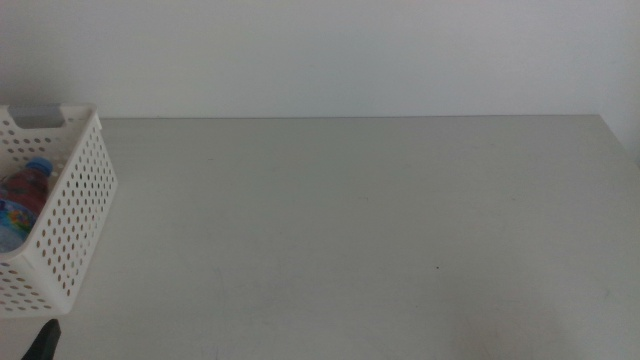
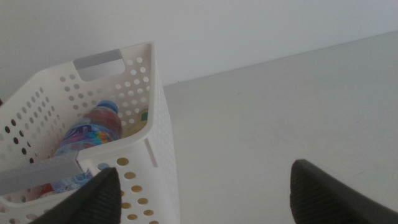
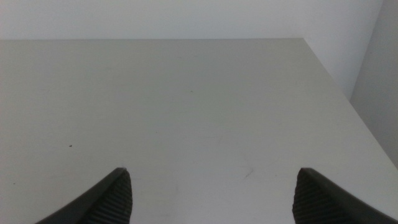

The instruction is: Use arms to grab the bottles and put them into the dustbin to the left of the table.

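Now the pale desk [image 1: 350, 230] lies wide under both arms. At its left edge stands the white perforated dustbin [image 1: 75, 215], and inside it lies a clear bottle [image 2: 90, 134] with a blue cap and a colourful label. Just beside the dustbin the left tool [image 2: 205, 193] hangs with its jaws wide apart, holding nothing. Over bare desk, the right tool [image 3: 211, 196] is likewise spread wide and empty.
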